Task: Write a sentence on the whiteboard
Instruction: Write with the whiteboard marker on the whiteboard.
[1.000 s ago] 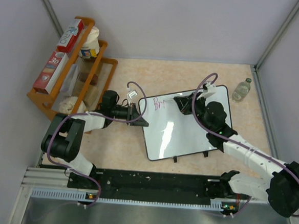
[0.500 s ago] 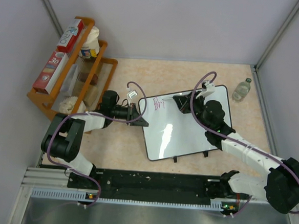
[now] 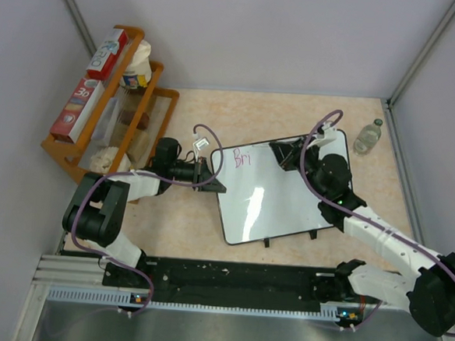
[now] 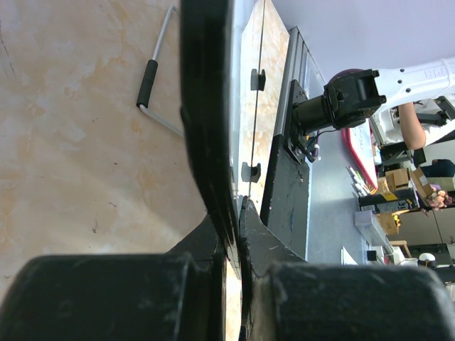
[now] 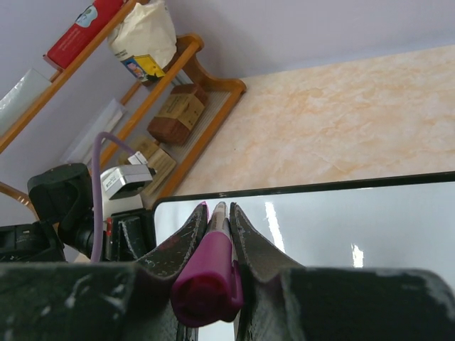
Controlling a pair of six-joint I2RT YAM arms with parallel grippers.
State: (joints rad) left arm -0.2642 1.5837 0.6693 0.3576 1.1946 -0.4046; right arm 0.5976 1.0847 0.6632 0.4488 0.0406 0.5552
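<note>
The whiteboard (image 3: 268, 208) lies tilted on the table, its left edge clamped by my left gripper (image 3: 214, 177), which is shut on it. Seen edge-on, the board's black frame (image 4: 207, 121) runs between the left gripper (image 4: 232, 213) fingers. The sentence (image 3: 241, 158) reads "Bri" in pink at the board's far left corner. My right gripper (image 3: 282, 154) hovers over the far edge, just right of the letters, shut on a magenta marker (image 5: 210, 273). The marker's tip points at the glossy whiteboard (image 5: 348, 227) between the right gripper (image 5: 218, 210) fingers. Whether the tip touches cannot be told.
A wooden rack (image 3: 109, 127) with boxes and bags stands at the far left, close behind the left arm. A small clear bottle (image 3: 368, 137) stands at the far right by the wall. A thin grey rod with a black grip (image 4: 151, 85) lies beside the board.
The right gripper with the marker has shifted a little right along the board's far edge, and the writing still reads "Bri". The left arm has not moved.
</note>
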